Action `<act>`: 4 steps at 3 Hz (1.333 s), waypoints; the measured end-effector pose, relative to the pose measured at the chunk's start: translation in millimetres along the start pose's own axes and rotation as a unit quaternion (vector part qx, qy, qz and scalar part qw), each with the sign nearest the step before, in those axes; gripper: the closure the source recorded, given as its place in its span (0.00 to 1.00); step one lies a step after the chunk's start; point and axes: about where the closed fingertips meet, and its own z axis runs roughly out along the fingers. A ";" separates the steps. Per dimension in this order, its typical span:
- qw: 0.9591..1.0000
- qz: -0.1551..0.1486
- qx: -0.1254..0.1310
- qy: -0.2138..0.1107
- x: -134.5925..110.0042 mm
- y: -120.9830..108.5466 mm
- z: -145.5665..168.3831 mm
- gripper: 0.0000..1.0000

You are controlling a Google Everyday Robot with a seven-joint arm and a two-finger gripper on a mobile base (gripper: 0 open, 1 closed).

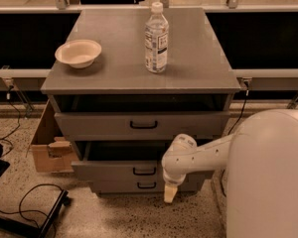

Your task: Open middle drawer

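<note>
My gripper point(170, 193) hangs pointing down at the floor point(119, 217), just in front of the cabinet's lower right side; I cannot tell whether it is open or closed, and it appears to hold nothing. My white arm point(198, 155) reaches in from the right, its rounded wrist joint level with the middle drawer point(107, 171). That drawer stands pulled out toward the near side, a dark strip of interior showing behind its grey front. Its small black loop handle point(144, 171) sits just left of my wrist and above and to the left of the gripper tip. Below it, the bottom drawer point(114, 185) sits further back, its front running behind the gripper. To the left, an open cardboard box point(47, 152) rests on the floor against the cabinet, with a black cable point(20, 198) nearer. Above, the top drawer point(99, 125) also juts out. Farther back, on the cabinet top point(198, 58), a pale bowl point(78, 52) sits at left and a clear water bottle point(156, 37) stands upright near the centre.
</note>
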 end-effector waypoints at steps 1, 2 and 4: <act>1.000 -0.001 -0.008 0.001 0.0 24.9 -0.9 0.42; 1.000 0.000 -0.008 0.002 0.6 27.6 -1.7 0.63; 1.000 0.005 -0.015 0.021 11.6 70.7 -14.3 1.00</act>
